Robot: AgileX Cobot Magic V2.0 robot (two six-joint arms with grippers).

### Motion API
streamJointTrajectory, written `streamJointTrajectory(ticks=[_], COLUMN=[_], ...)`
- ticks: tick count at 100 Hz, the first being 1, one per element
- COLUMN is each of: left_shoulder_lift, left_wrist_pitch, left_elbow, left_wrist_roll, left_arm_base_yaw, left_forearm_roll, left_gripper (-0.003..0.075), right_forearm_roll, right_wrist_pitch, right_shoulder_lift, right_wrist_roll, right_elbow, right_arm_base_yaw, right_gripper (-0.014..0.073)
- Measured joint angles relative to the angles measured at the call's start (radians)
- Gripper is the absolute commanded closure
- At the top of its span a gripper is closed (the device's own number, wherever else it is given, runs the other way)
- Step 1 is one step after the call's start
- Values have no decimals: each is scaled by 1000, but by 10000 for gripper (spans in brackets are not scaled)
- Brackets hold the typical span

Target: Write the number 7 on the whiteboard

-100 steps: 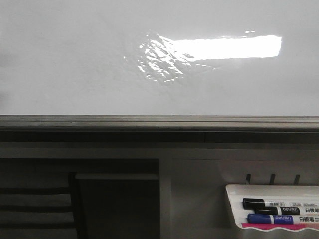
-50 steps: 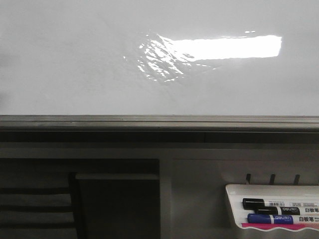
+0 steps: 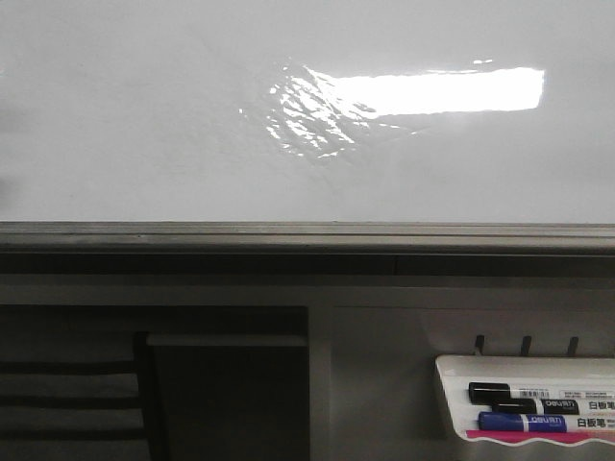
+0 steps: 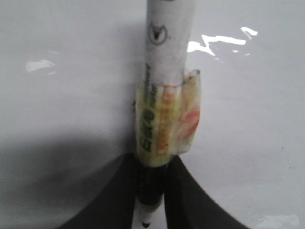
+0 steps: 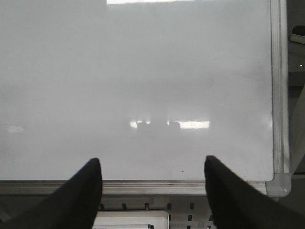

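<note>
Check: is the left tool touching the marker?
Touching. The left wrist view shows the left tool closed on the marker, both dark fingers pressed against its barrel with no gap.

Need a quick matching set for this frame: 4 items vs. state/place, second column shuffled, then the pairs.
Column 1:
1. left gripper
2. right gripper
3. blue-capped marker
4. whiteboard

Column 2:
A. lies in the white tray below the board
B. open, holding nothing
C. blank in all three views, with a bright glare patch
D. shut on a taped marker

Pairs: 1-D, 2-B, 3-A, 4-C
</note>
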Motion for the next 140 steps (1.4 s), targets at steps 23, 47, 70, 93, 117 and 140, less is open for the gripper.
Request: streamJointTrajectory(ticks=[23,47,70,93,117,140], left_shoulder_lift=[-14,-109,-117,-86,50,147], left_wrist_pitch=[33,355,744,908,938,938], left_elbow=[0,-71,-231,-346,-433,-500], left_wrist_roll=[0,69,309,556,679,732], left_arm_base_yaw=[0,-93,-251,-436,-660,-774], left_forearm_roll=[-3,-6,-158,-356,-372,-349], left_gripper=[741,741,741,741,741,741], right_forearm_roll=[0,5,191,557,711,725], right_wrist_pitch=[21,221,387,547,646,595], right_shoulder_lift=[3,92,251,485,709,819], right_wrist_roll=[0,-4,-187,-559,-878,-1086], right_elbow=[-3,-107,-267,-407,-569,-618], right_arm_base_yaw=[0,0,0,5,147,368], right_gripper=[178,178,178,178,178,178])
